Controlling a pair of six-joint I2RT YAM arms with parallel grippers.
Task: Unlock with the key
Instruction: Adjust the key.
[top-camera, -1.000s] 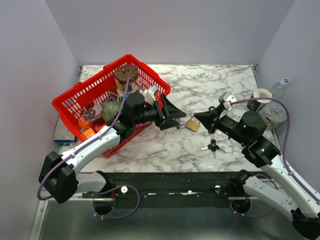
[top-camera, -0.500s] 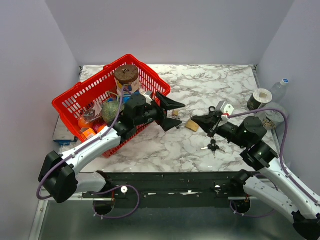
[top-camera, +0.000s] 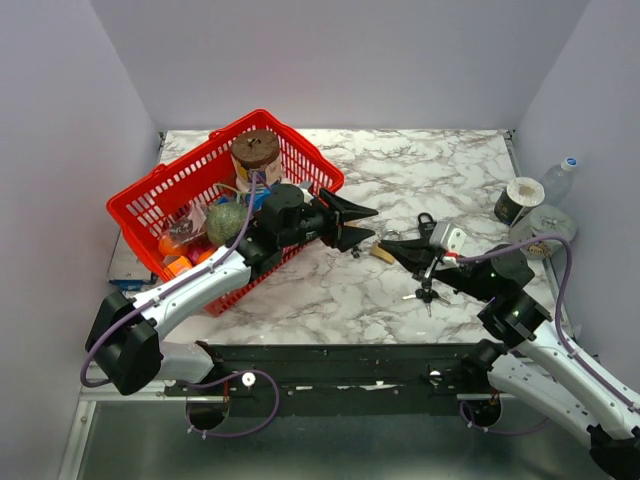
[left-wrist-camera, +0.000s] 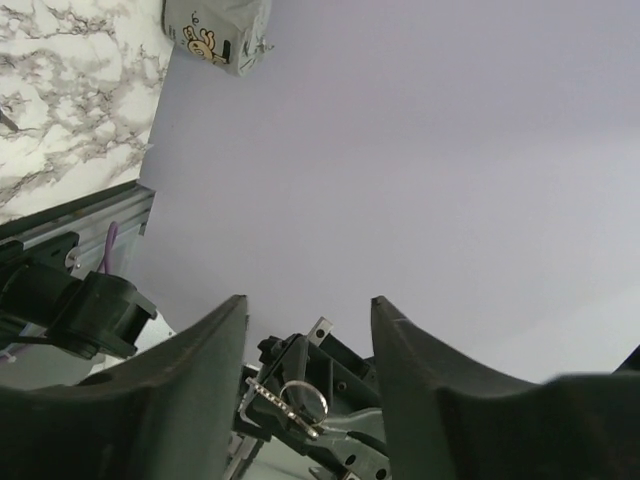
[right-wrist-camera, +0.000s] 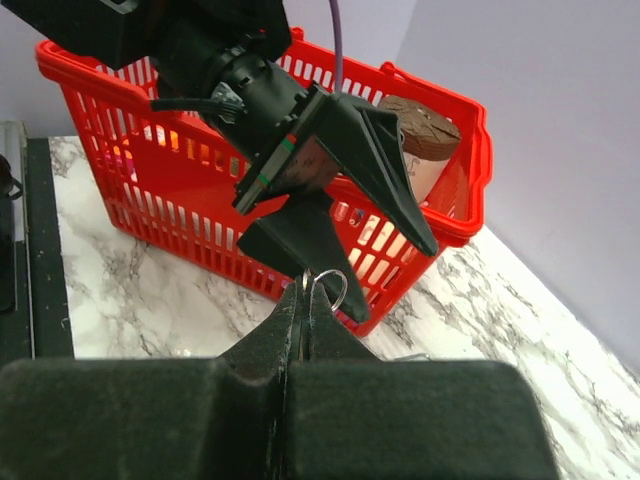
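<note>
My right gripper (right-wrist-camera: 308, 292) is shut on a small silver key (left-wrist-camera: 272, 401); its split ring (right-wrist-camera: 336, 284) sticks out past the tips. In the top view the right gripper (top-camera: 386, 244) points left, just over a brass padlock (top-camera: 384, 255) lying on the marble table (top-camera: 440, 170). My left gripper (top-camera: 372, 226) points right with its jaws apart and empty, tips almost meeting the right gripper's tips. In the left wrist view the held key shows between the two dark fingers (left-wrist-camera: 180, 400), a little beyond them.
A red basket (top-camera: 150, 195) full of groceries stands at the left, behind the left arm. A bunch of dark-headed keys (top-camera: 426, 293) lies under the right arm. A black item (top-camera: 425, 219), a roll (top-camera: 523, 196) and a bottle (top-camera: 561, 177) sit at the right.
The left gripper has swung right toward the padlock, and its jaws have narrowed. The right gripper has moved left and down with the key, tip to tip with the left.
</note>
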